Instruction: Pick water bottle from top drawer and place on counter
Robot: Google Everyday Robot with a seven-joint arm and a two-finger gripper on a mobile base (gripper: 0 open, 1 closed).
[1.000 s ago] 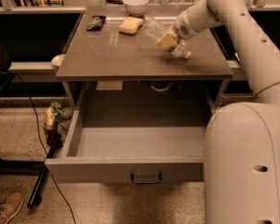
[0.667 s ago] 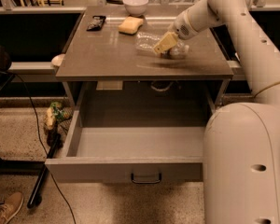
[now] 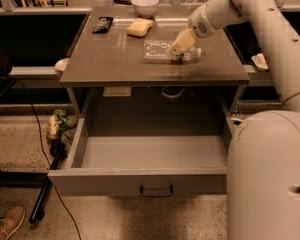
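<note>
One risk: water bottle [image 3: 159, 50] lies on its side on counter [image 3: 115, 66], gripper [image 3: 180, 48] at its cap end; whether it grips, I cannot tell. Left loose, the round body could roll toward the front edge, over the open top drawer [image 3: 150, 181].

The white arm [image 3: 260, 14] reaches in from the far right, sloping down and leftward. The gripper [image 3: 180, 45] at its tip sits low, right of centre, tilted downward.
</note>
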